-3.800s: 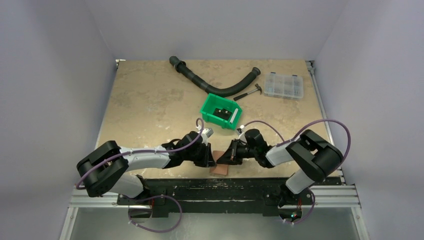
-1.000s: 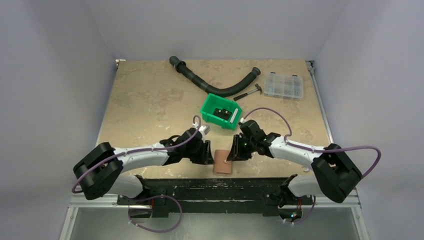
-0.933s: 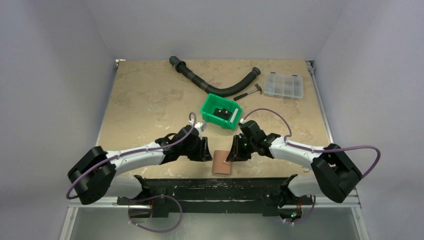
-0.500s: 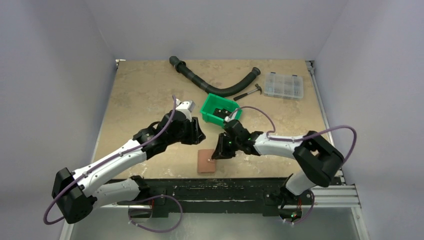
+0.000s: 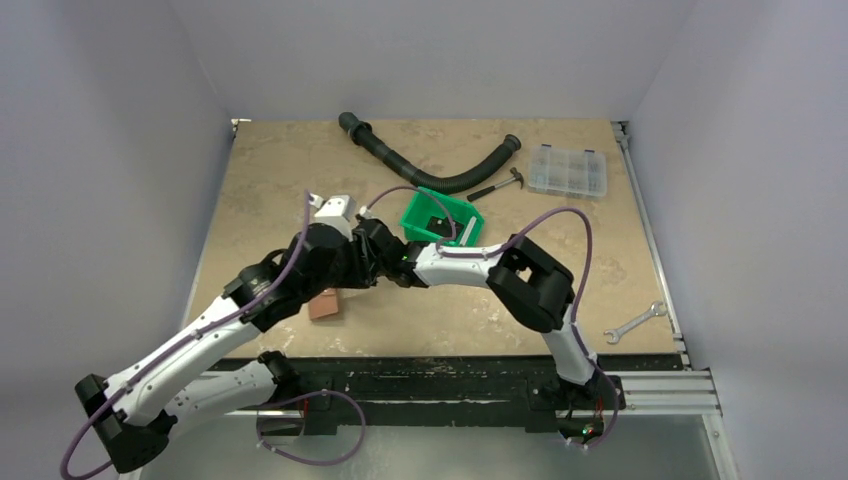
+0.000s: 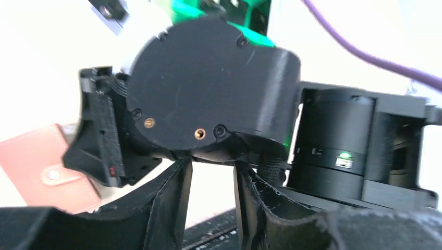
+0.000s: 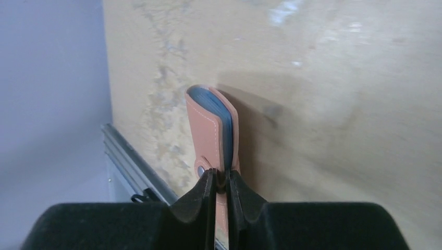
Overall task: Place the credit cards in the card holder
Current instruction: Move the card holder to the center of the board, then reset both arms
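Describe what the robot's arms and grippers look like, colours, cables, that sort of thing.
Both arms have white tubular links between chunky black joint housings: the left arm and the right arm. A purple cable loops loosely along each. The left gripper and right gripper are matte black and tapered. A small green light glows on one black joint.

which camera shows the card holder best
Right wrist: the card holder sits centred, folded, pinched by the right gripper, blue showing inside. Left wrist shows one corner with its clasp; top external only a small piece beside the left arm.
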Controlling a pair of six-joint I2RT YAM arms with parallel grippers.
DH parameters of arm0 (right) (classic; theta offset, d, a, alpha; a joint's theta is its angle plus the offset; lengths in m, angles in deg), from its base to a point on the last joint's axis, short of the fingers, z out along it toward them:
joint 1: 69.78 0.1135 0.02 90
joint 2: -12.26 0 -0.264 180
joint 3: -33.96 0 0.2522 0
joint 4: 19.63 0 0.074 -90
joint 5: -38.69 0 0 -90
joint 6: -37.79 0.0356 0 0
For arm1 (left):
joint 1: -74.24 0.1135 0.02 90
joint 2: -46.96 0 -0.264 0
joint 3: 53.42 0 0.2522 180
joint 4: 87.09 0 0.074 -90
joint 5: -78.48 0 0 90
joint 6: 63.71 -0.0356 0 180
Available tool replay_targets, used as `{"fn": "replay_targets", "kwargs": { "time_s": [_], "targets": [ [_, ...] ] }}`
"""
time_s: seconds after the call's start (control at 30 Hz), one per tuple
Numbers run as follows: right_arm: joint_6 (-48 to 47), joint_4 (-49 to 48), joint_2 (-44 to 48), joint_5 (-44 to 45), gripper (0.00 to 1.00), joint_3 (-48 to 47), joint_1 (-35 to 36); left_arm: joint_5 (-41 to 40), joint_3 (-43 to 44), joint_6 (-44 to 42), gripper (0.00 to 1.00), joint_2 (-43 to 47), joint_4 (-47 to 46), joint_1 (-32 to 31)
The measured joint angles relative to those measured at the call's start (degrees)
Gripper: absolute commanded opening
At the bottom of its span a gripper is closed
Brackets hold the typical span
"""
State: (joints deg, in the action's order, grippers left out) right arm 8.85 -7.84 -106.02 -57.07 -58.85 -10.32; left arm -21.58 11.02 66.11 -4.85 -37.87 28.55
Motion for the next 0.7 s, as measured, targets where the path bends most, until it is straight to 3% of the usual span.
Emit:
{"fn": "replay_targets", "kwargs": {
  "time_s": [0.03, 0.07, 0.13, 0.23, 0.4, 0.7],
  "targets": [
    [-0.1, -0.3, -1.7, -0.4, 0.2, -2.3, 0.3, -1.5, 0.9, 0.1, 0.41, 1.2, 0.8, 0.0],
    [-0.4, -0.6, -2.7, -1.2, 0.35, -3.7, 0.5, -3.5, 1.8, 0.1, 0.42, 2.6, 2.4, 0.0],
    [-1.9, -0.7, -3.3, -1.5, 0.51, -4.7, 0.7, -6.6, 3.1, 0.5, 0.46, 5.5, 4.1, 0.2],
    [-5.9, 0.9, -1.8, -1.9, 0.68, -4.7, 0.5, -10.6, 4.4, 1.3, 0.5, 9.6, 5.9, 0.2],
    [-13.1, 4.6, 6.9, -3.6, 0.73, -0.1, -2.8, -16.0, 5.2, 1.6, 0.55, 14.2, 7.9, 0.2],
    [-23.4, 17.4, 25.6, 1.7, 0.86, 11.3, -6.8, -17.8, 5.5, 1.5, 0.58, 11.9, 8.0, 0.2]
  ]
}}
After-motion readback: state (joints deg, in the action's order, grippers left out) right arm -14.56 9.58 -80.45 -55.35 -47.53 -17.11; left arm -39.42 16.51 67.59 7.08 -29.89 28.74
